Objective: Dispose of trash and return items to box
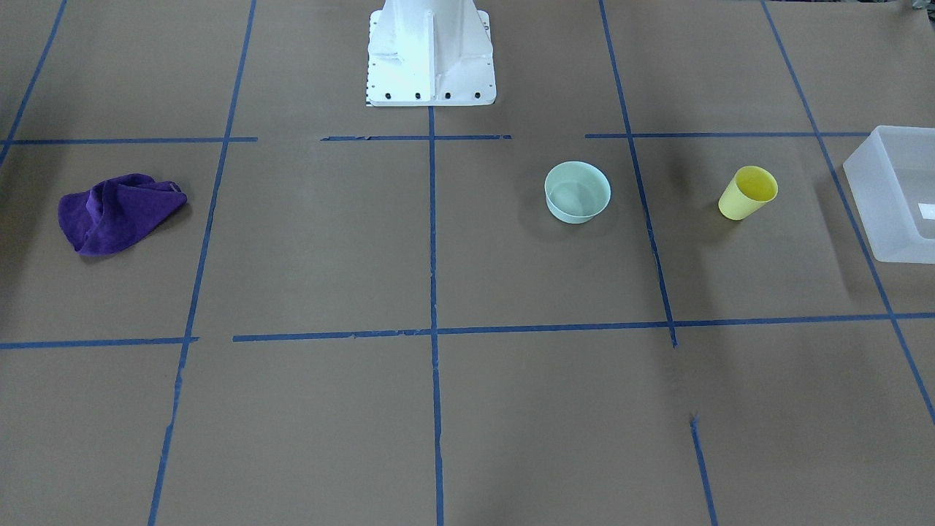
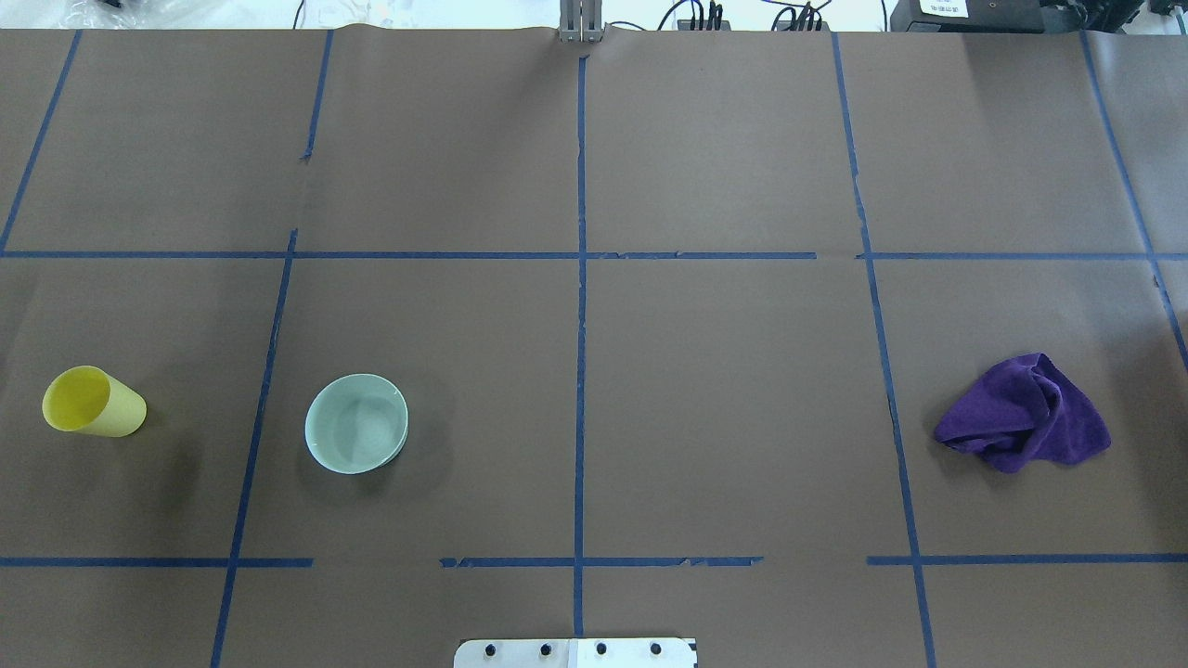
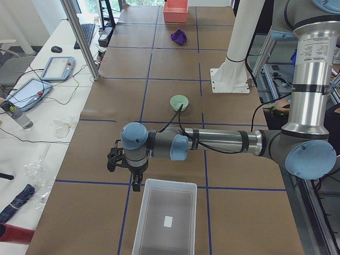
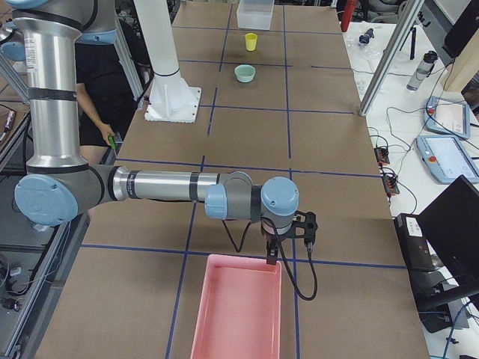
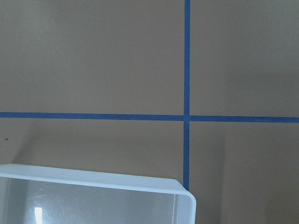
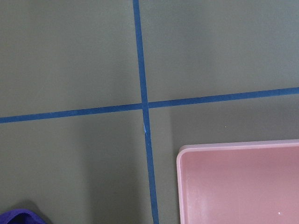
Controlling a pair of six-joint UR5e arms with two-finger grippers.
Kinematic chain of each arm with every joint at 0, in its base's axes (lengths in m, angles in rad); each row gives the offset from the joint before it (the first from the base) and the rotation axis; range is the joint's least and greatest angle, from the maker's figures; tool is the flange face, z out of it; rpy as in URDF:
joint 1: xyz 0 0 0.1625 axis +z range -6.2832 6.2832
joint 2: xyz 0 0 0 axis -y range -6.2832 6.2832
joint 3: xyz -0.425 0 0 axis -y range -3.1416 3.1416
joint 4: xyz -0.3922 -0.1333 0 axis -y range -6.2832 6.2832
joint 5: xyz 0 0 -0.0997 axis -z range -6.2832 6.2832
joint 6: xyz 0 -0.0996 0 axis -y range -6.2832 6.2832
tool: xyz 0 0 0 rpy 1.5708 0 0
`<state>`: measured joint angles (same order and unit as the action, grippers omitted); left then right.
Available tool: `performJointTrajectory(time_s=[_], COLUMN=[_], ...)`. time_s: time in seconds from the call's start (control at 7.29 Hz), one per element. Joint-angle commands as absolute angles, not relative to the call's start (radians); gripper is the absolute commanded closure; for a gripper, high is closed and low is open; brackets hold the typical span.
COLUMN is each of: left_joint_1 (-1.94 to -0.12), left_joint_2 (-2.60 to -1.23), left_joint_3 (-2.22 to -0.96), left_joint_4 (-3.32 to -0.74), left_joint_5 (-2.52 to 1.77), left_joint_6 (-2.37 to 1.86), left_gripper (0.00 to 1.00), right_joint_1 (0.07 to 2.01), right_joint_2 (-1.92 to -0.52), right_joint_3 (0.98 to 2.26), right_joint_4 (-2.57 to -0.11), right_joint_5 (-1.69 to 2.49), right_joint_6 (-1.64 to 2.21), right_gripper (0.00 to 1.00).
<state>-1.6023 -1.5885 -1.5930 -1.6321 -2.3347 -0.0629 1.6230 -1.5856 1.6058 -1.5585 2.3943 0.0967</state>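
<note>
The yellow cup (image 1: 747, 193) stands upright on the brown table, between the pale green bowl (image 1: 577, 191) and the frosted whitish box (image 1: 900, 193). It also shows in the overhead view (image 2: 93, 402) and far off in the exterior right view (image 4: 251, 41). The box (image 3: 164, 218) holds only a small white label. My left gripper (image 3: 135, 180) hangs over the table just beyond the box's far rim; I cannot tell if it is open. My right gripper (image 4: 271, 253) hangs at the rim of a pink tray (image 4: 239, 307); I cannot tell its state. Neither wrist view shows any fingers.
A crumpled purple cloth (image 1: 117, 212) lies on the table on my right side; its edge shows in the right wrist view (image 6: 18, 217). The white robot base (image 1: 431, 55) stands at the table's middle edge. Blue tape lines grid the brown paper.
</note>
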Motion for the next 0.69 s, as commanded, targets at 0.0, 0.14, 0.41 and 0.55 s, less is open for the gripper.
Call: performJointTrajectory(time_s=[0.0,0.14,0.41,0.55], left_joint_1=[-1.601,-1.608,-1.605,-1.574], left_joint_2=[-1.592,-1.592,-1.608,-1.670], left_joint_3=[-1.598,-1.621,-1.657,-1.672], left_joint_4=[-1.632,-1.638,-1.647,-1.669], left_joint_5=[-2.335,-2.342,-2.417,-2.422], left_joint_6=[-0.063,-0.057,-0.063,-0.063], left_gripper=[0.00,0.00,0.00,0.00], right_joint_1=[1.623,1.623,1.623,1.623], right_joint_2=[-1.586,-1.586,-1.588,-1.588], right_joint_3=[1.606,1.608,1.617,1.618], right_joint_4=[-1.559,-1.559,-1.560,-1.559], right_joint_5=[2.393,2.396,2.402,2.401], right_joint_6=[0.097,0.097,0.097,0.097], right_gripper=[0.00,0.00,0.00,0.00])
